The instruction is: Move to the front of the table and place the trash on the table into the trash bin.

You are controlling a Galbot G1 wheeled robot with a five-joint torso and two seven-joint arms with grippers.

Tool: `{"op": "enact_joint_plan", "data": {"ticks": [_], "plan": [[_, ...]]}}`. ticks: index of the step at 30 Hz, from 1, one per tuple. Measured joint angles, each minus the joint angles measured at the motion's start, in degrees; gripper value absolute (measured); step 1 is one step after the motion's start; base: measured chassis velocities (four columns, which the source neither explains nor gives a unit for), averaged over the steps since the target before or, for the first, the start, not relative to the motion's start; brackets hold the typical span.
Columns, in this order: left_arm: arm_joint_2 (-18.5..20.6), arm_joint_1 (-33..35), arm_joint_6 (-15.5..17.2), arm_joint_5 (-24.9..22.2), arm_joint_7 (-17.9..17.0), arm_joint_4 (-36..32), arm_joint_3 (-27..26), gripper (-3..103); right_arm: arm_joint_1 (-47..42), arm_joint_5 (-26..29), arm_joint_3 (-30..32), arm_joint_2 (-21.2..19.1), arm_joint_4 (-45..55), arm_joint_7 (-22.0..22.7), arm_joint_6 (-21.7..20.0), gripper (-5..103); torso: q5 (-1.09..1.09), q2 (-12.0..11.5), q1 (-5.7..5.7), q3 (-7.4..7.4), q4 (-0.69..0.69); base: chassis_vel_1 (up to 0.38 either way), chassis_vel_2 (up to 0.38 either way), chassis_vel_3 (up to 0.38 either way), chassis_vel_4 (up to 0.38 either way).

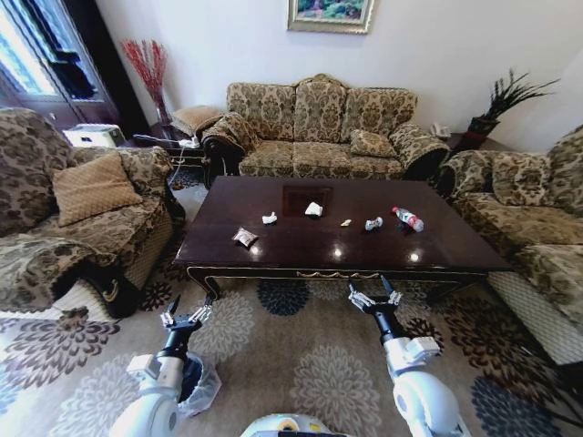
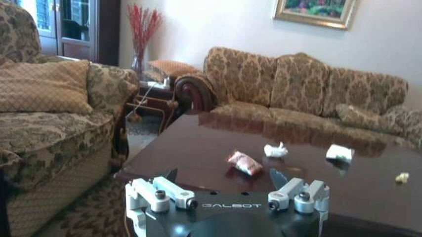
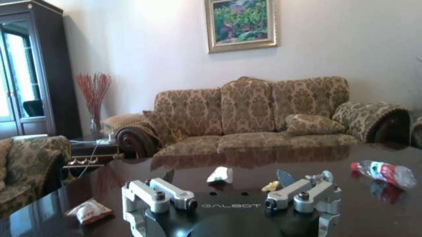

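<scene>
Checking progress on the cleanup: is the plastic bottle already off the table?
No, the bottle lies on its side on the table, toward its right end.

sofa (image 1: 319, 127) against far wall; framed painting (image 1: 330, 14) above it | armchair (image 1: 68, 214) with tan cushion (image 1: 91, 187) at left | second armchair (image 1: 533, 223) at right | red twigs in vase (image 1: 148, 68) in left corner; dark plant (image 1: 501, 100) in right corner | floral carpet (image 1: 301, 364)

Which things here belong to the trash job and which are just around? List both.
Job: table, snack wrapper, paper wads, yellow scrap, crushed wrapper, bottle, trash bin, left hand, right hand, both open.
Just around: sofa, armchair cushion, painting, red twigs.
</scene>
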Motion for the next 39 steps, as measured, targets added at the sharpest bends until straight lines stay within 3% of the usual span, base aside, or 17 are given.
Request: {"op": "enact_joint_plan", "data": {"ticks": [7,12,16,19,20,23,25,28,35,39], "plan": [[4.16,-1.76,6.39,1.59,0.29,9.31,-4.61,96,-0.93,-0.06,0.60,-0.08,-0.60,0.00,0.92,100,-0.03,0.00,0.00,0.00,-0.01,-0.020,-0.041,0.011,0.021],[7.19,-1.45,8.17,3.60,0.25,17.29,-7.41,94,-0.77,0.37,1.30,-0.10,-1.86,-0.01,1.61,100,-0.05,0.00,0.00,0.00,0.02,0.000,0.000,0.000,0.000],[8.15,-1.47,8.25,4.82,0.15,21.78,-8.29,94,-0.55,0.66,1.47,-0.10,-2.55,-0.01,1.88,100,-0.06,0.00,0.00,0.00,0.02,0.000,0.000,0.000,0.000],[11.87,-3.60,8.49,5.83,0.21,33.36,-9.17,95,0.12,0.99,1.56,-0.13,-4.43,-0.40,2.39,100,-0.05,0.00,0.00,0.00,0.00,0.000,0.000,0.000,0.000],[11.87,-3.60,8.49,5.83,0.21,33.36,-9.17,95,0.12,0.99,1.56,-0.13,-4.43,-0.40,2.39,100,-0.05,0.00,0.00,0.00,0.00,0.000,0.000,0.000,0.000],[17.12,-7.62,8.71,5.59,2.90,45.18,-7.86,96,0.61,1.02,1.01,0.28,-5.89,-0.55,3.49,100,-0.07,0.00,0.00,0.00,-0.01,0.000,0.000,0.000,0.000],[17.90,-8.24,8.94,5.20,3.50,46.81,-7.55,96,0.66,1.02,0.94,0.36,-6.02,-0.55,3.70,100,-0.07,0.00,0.00,0.00,-0.01,0.000,0.000,0.000,0.000],[21.60,-12.01,10.01,4.08,7.00,54.97,-5.84,96,1.13,0.97,0.93,0.43,-7.18,-0.92,4.61,100,-0.06,0.00,0.00,0.00,0.00,0.000,0.000,0.000,0.000],[23.46,-16.55,8.63,4.56,9.52,63.78,-4.53,96,1.79,-0.06,1.18,-0.05,-8.81,-2.16,4.77,100,-0.05,0.00,0.00,0.00,-0.03,0.000,0.000,0.000,0.000],[23.25,-17.68,7.73,4.18,10.11,66.69,-4.31,96,2.34,-0.08,0.59,-0.18,-9.16,-2.13,4.76,100,-0.04,0.00,0.00,0.00,0.03,0.000,0.000,0.000,0.000]]}}
